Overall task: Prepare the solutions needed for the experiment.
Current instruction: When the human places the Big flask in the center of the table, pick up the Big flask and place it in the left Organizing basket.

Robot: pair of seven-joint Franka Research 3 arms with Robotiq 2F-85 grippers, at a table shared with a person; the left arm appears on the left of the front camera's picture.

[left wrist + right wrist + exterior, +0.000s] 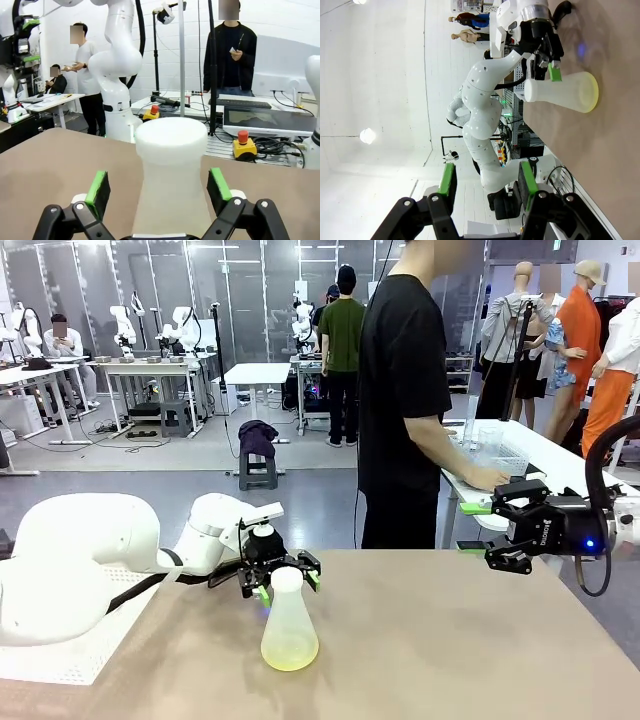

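Observation:
A frosted plastic conical flask [289,625] stands upright on the brown table [450,640], left of the middle. A shallow layer of pale yellow solution [290,652] lies at its bottom. My left gripper [288,585] is open, its green pads on either side of the flask's neck. The left wrist view shows the flask [172,165] between the pads of the left gripper [159,189] with a gap on each side. My right gripper [485,533] hovers open and empty over the table's far right edge. In the right wrist view the right gripper [488,179] faces the flask [560,92] from a distance.
A person in a black shirt [405,390] stands at the far side, one hand on a white side table [540,455] with clear labware [490,440]. A white perforated board [60,655] lies at the table's left.

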